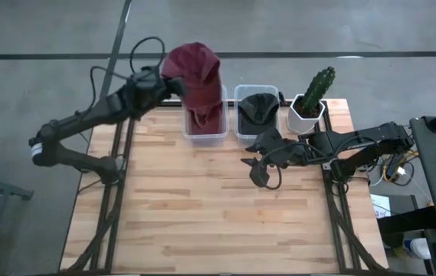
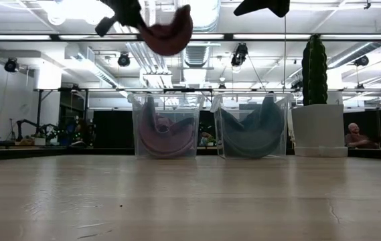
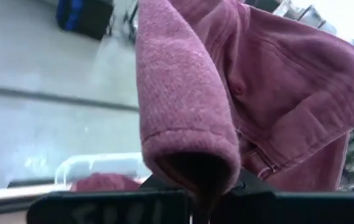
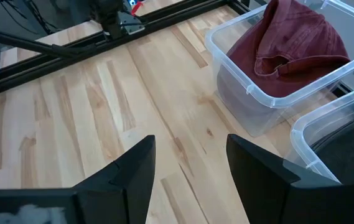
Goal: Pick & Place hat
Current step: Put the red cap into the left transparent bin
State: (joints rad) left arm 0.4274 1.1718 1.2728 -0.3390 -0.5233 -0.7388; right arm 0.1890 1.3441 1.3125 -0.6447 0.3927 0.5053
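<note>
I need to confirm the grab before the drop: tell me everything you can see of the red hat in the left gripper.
The red hat is dark maroon, soft brushed cloth with stitched seams. It hangs crumpled and folded from the left gripper, which is shut on one edge. It is in the air above the left clear bin, apparently touching only the gripper. In the left wrist view a rolled fold droops over the fingers. Another red hat already lies in that bin.

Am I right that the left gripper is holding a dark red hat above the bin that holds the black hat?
Not quite. In the high view the left gripper holds the dark red hat above the left bin, which holds red hats; the black hat lies in the neighbouring bin.
</note>
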